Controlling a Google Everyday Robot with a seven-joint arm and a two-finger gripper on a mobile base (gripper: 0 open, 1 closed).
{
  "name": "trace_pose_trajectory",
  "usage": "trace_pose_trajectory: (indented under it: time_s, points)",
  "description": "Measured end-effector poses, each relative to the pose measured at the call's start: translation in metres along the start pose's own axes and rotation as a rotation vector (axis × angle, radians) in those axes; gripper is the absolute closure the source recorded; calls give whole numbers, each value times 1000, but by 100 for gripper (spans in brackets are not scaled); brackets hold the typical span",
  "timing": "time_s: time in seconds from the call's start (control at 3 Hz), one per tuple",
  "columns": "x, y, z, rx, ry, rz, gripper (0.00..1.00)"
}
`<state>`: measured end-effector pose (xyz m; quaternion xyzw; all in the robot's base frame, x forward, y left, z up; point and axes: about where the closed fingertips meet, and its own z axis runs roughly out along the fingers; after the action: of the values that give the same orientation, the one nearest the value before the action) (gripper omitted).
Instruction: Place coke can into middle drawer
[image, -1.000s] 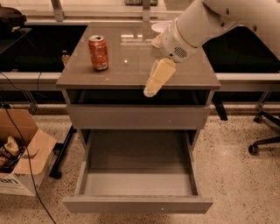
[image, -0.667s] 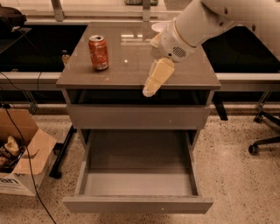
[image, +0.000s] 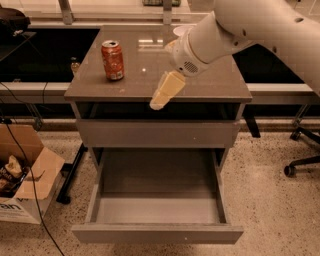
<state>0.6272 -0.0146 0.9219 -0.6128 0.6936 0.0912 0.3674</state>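
can (image: 113, 60) upright on bench (image: 100, 90), left rear | end effector (image: 163, 94) over front edge, apart from can, empty, fully open | drawer (image: 157, 210) open below | risk: we clip can sideways, it topples

We are in a lab or office workspace: a speckled floor (image: 270, 205), a rolling chair base (image: 301, 161) at 3 o'clock, an open cardboard box (image: 24, 192) and trailing cables (image: 33, 197) at 8 o'clock, and long benches (image: 280, 89) flanking a grey drawer cabinet (image: 156, 133). The gripper (image: 160, 101) hangs just over the front edge of the cabinet's top.
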Motion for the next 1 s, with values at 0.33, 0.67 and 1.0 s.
trace_pose_trajectory:
  time_s: [0.33, 0.67, 1.0]
  points:
    - [-28, -22, 41, 49, -95, 3, 0]
    - [-43, -34, 68, 45, -155, 2, 0]
    - [-61, -44, 100, 12, -234, -1, 0]
